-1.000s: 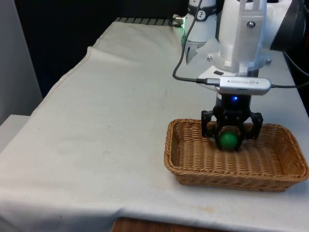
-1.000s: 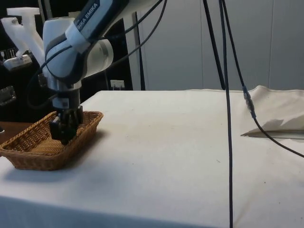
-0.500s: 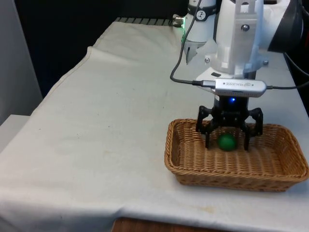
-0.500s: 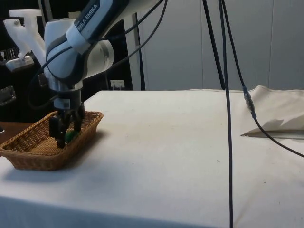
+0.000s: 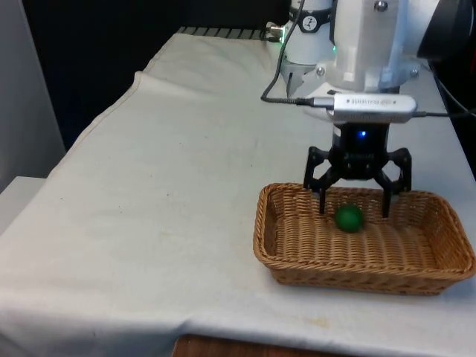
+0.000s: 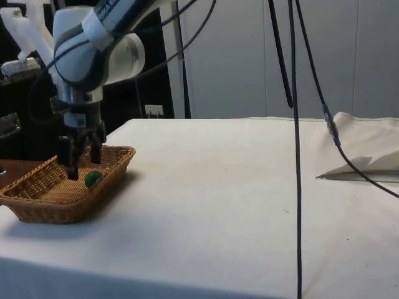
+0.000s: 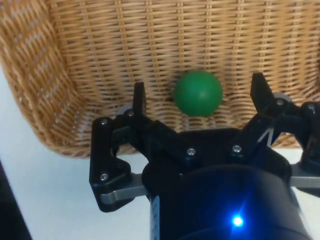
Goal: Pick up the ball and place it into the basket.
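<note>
Right now the jaws stand spread wide with nothing between them: the black gripper hangs open just above the green ball, its two fingertips dropping on either side of it without touching. In the wrist view the gripper shows the same, each finger well clear of the ball, which lies loose on the woven floor. The ball sits inside the wicker basket, toward its far wall and a little left of its middle, in the lower right of the front view. From the side, in the left of the frame, the gripper reaches down over the basket with the ball resting just beside its tips. The basket stands on the white cloth that covers the table, near its front edge.
</note>
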Robot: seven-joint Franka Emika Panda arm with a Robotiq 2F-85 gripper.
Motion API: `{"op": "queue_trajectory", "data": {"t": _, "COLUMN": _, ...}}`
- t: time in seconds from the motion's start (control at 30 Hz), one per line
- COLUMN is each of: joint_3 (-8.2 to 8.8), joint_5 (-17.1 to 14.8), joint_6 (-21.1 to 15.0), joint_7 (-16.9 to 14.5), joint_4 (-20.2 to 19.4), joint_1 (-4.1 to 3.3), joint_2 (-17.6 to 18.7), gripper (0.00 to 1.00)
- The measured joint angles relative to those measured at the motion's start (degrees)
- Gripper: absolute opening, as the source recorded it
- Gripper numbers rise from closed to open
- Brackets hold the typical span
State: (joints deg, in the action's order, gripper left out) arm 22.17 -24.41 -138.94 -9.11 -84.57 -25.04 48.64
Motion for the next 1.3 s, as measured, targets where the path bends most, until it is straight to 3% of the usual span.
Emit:
{"op": "queue_trajectory", "data": {"t": 0.57, "joint_3": 0.92, "joint_5": 1.3, "joint_6": 4.2, "joint_7": 0.1, "joint_4": -0.6, "joint_1": -0.4, "joint_2": -5.5, "gripper": 1.0}}
{"op": "queue_trajectory", "data": {"t": 1.3, "joint_3": 0.92, "joint_5": 5.3, "joint_6": 8.1, "joint_7": 0.7, "joint_4": -8.8, "joint_1": -1.66, "joint_2": -18.9, "gripper": 1.0}}
